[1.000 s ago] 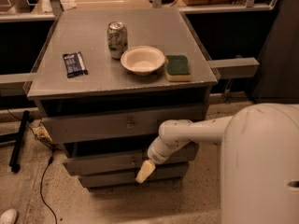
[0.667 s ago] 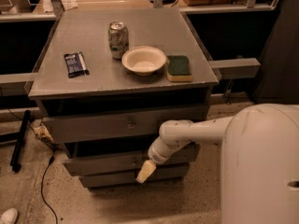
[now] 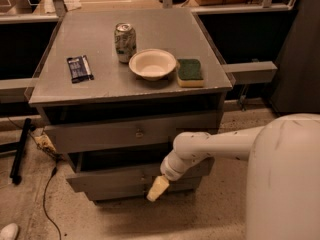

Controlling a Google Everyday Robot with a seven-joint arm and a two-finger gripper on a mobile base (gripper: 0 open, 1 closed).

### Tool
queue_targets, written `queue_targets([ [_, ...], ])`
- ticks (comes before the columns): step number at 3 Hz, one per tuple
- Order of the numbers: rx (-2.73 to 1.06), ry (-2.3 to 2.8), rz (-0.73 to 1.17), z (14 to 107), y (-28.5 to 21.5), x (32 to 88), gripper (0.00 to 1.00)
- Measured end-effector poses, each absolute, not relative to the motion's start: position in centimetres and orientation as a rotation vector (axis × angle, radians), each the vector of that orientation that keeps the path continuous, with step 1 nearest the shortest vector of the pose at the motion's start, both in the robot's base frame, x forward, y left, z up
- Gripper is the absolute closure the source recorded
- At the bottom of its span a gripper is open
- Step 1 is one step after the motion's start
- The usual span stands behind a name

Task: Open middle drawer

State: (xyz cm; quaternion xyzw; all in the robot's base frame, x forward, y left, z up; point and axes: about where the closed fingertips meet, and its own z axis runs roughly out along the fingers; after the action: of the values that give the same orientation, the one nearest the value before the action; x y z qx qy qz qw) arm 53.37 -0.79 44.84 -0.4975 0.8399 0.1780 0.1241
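Camera view has my gripper [image 3: 157, 188] low in front of the cabinet, at the lower edge of the middle drawer [image 3: 107, 179], near that drawer's centre. I cannot tell whether it is open or closed. The middle drawer sits between the wider top drawer [image 3: 100, 135] and the narrower bottom drawer [image 3: 120, 193]. On the cabinet top [image 3: 165, 29] I see a soda can [image 3: 124, 42], a cream bowl [image 3: 152, 64], a green sponge [image 3: 190, 72] just beside the bowl, and a dark snack packet [image 3: 79, 68].
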Motion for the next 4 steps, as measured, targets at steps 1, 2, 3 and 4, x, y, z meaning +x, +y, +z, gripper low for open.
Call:
queue_targets([
  [1,-1.344,2.483,0.557,47.3,-1.5,51.1,0.00],
  [2,-1.280,2.586,0.604,47.5,-4.0,44.3,0.00],
  [3,-1.289,2.586,0.600,47.4,-4.3,43.8,0.00],
  [4,-1.296,2.497,0.559,49.3,-3.1,47.6,0.00],
])
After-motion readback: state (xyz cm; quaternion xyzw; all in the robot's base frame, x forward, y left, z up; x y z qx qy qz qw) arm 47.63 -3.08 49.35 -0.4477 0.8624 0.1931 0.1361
